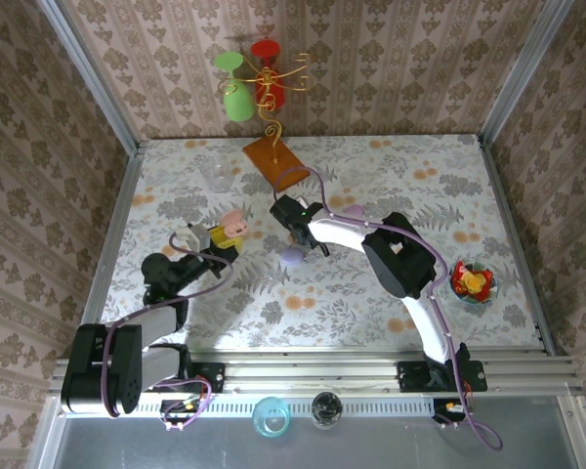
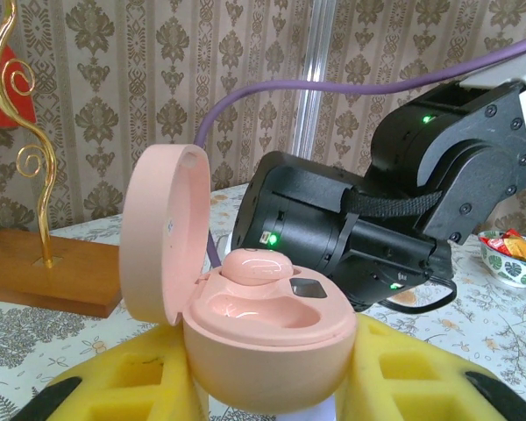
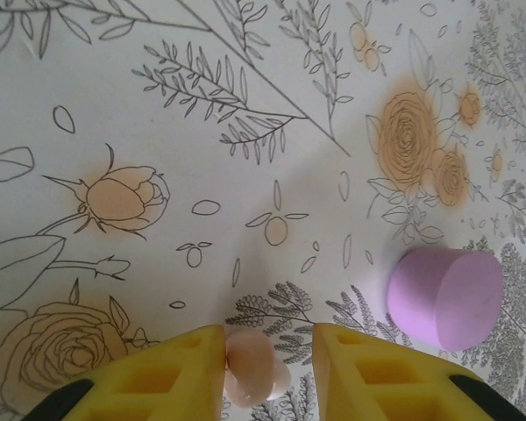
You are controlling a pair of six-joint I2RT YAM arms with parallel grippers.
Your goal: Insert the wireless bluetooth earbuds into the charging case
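Right gripper (image 3: 269, 338): bottom centre of the right wrist view. Its yellow fingers straddle a loose pink earbud (image 3: 254, 373); the left finger touches it and a gap shows at the right one, so the bud is not clamped.
Loose earbud: lies on the floral table (image 3: 158, 105), well apart from the lilac case (image 3: 445, 296) at the right of that view.
Grip: close gently until both pads bear on the bud. It is small and smooth and would likely squirt out sideways under a hard or off-centre pinch.
Left gripper (image 2: 272, 377): closed on the pink charging case (image 2: 263, 338), low centre of the left wrist view, with the lid standing open at the left.
Seated earbud (image 2: 256, 266): sits in the far socket; the glossy near socket looks free.
Insertion: bring the bud over the free socket, matched to its hollow, and lower it slowly.
Right arm housing (image 2: 351, 219): black and close behind the case, so keep the approach clear of the raised lid.
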